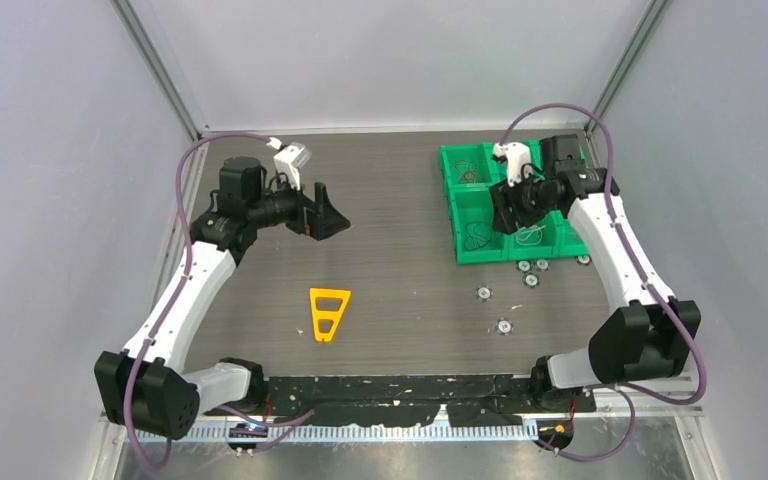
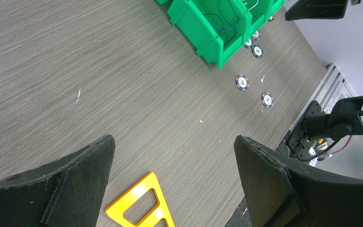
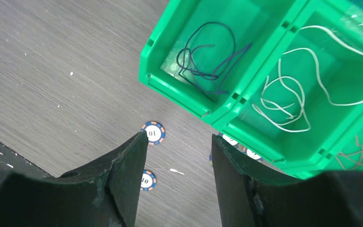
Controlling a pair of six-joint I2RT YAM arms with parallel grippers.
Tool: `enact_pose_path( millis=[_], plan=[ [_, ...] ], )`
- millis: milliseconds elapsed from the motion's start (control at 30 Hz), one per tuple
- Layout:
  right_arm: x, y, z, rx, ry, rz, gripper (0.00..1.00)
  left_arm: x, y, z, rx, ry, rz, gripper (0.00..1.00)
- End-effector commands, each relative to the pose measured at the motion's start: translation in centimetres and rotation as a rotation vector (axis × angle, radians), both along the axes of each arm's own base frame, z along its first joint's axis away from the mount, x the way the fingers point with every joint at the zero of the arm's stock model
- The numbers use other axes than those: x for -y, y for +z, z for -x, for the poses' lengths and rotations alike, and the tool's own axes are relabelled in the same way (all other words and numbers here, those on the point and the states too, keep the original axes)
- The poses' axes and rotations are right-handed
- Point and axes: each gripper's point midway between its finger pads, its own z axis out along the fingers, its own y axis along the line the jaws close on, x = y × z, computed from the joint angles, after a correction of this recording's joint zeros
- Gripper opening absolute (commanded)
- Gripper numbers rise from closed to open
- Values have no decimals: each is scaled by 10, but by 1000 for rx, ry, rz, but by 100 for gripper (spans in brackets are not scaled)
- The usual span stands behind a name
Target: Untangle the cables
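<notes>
Right wrist view: dark cable (image 3: 207, 74), white cable (image 3: 290, 101) lie in separate green bins (image 3: 179, 92), far-right corner, likely against re-tangling; right claw (image 3: 179, 139) half-spread, left claw (image 2: 174, 142) wide, both empty.

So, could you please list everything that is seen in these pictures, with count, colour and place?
table: one, dark grey wood grain, under everything.
bins: several joined, green, far right of the table; the right arm hides some.
dark cable: one, dark blue, looped in one bin.
white cable: one, white, in the next bin.
chips: six seen, five blue and white, one red and white, on the table in front of the bins.
triangle: one, yellow, on the table, left of centre.
tape: one strip, black, along the near edge.
left arm: white and black, left side.
right arm: white and black, right side.
left claw: black, open, above bare table.
right claw: black, open, above the bins' front edge.
</notes>
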Motion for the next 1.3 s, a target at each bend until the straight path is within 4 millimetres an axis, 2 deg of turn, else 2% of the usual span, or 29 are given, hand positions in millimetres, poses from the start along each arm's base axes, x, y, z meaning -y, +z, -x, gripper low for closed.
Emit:
enact_pose_path(
  millis=[0,167,267,333,433,600,633,667,733,767,800,833,933,1000,1067,1167,1267],
  plan=[
    [0,-26,-4,-51,-2,42,57,0,9,-5,38,-10,-10,100],
    [0,-56,-22,-63,-18,61,55,-2,6,-5,32,-7,-21,100],
    [-5,-70,-39,-55,-12,70,55,-3,4,-4,22,0,-25,100],
    [-10,-70,-47,-54,-13,48,55,-5,3,-5,14,12,-38,100],
    [-26,-36,-63,24,14,-39,58,-14,6,-3,-4,11,-80,100],
    [-38,56,-79,211,10,-213,70,-40,20,-14,-70,49,-142,100],
    [-34,66,-80,219,-19,-244,76,-47,23,-17,-97,57,-157,100],
    [-35,85,-79,252,-17,-278,79,-55,22,-14,-141,58,-188,100],
    [-24,106,-77,282,-64,-331,87,-71,30,-18,-176,64,-208,100],
    [-10,117,-75,300,-114,-353,93,-78,36,-19,-174,72,-194,100],
    [-5,117,-72,301,-134,-364,96,-96,39,-26,-169,135,-183,100],
    [10,116,-68,302,-183,-368,100,-111,39,-30,-164,192,-180,100],
    [42,104,-53,281,-277,-363,96,-154,35,-33,-127,338,-266,100],
    [61,86,-38,260,-324,-326,95,-174,25,-27,-125,390,-365,99],
    [75,69,-24,250,-352,-265,95,-185,12,-21,-132,409,-439,100],
    [79,46,-5,228,-367,-224,95,-190,-10,-13,-164,390,-489,100],
    [79,40,-1,217,-381,-220,95,-190,-26,-9,-196,377,-523,100]
  ],
)
